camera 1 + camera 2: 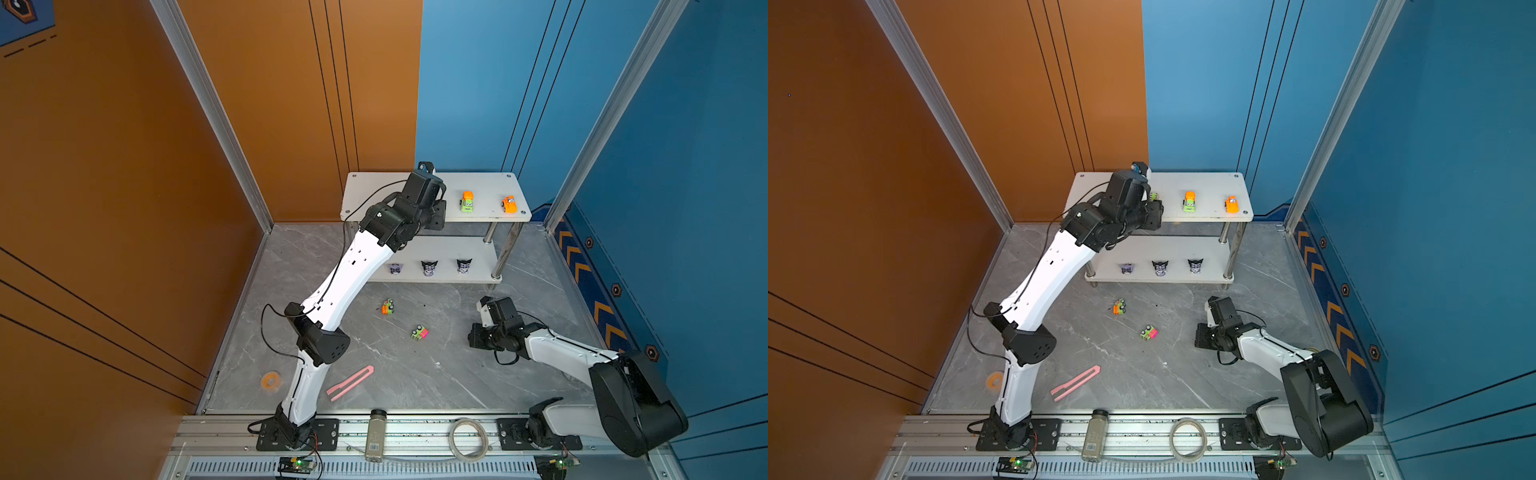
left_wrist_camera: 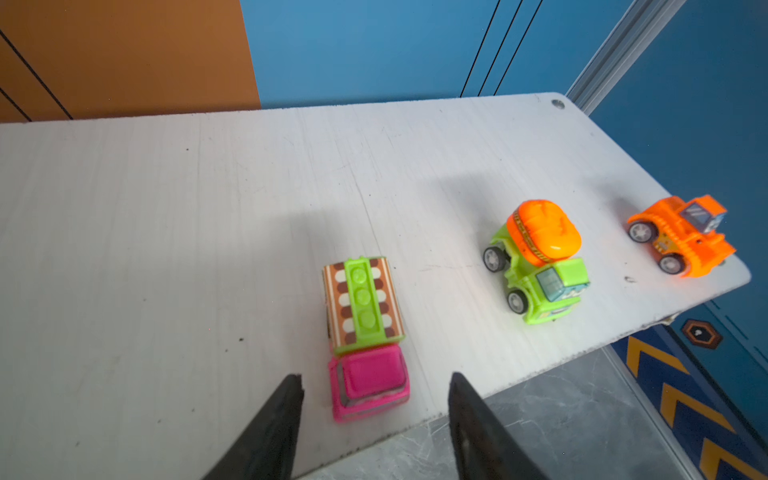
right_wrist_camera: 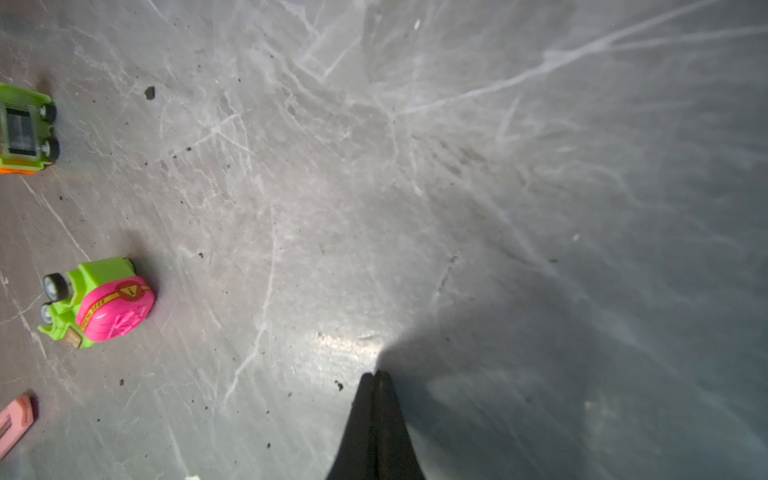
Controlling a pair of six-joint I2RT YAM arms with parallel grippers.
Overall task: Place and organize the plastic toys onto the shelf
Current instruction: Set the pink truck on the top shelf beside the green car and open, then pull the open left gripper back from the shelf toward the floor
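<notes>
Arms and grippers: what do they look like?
The left arm and right arm have white link shells with black joint housings; thin black cables run outside. The left gripper and right gripper have tapering black fingers. No legible markings.

The shelf (image 1: 490,183) is white, and its legs (image 1: 509,245) are chrome. On the upper tier, the truck (image 2: 365,332) has a hot-pink cab. Its back is striped brown and white, with brown and cream dots on either side of a lime-green centre bar. The mixer truck (image 2: 540,257) is lime green with an orange drum, and the bulldozer (image 2: 681,235) is orange with grey wheels. The figurines (image 1: 429,268) on the lower tier are black, purple and white. The table (image 1: 415,374) is grey marble with white veins. On it, the car (image 1: 388,306) is green and orange. The second mixer car (image 3: 97,303) is lime green with a pink drum banded in yellow. The tweezers (image 1: 350,382) are pale pink.
</notes>
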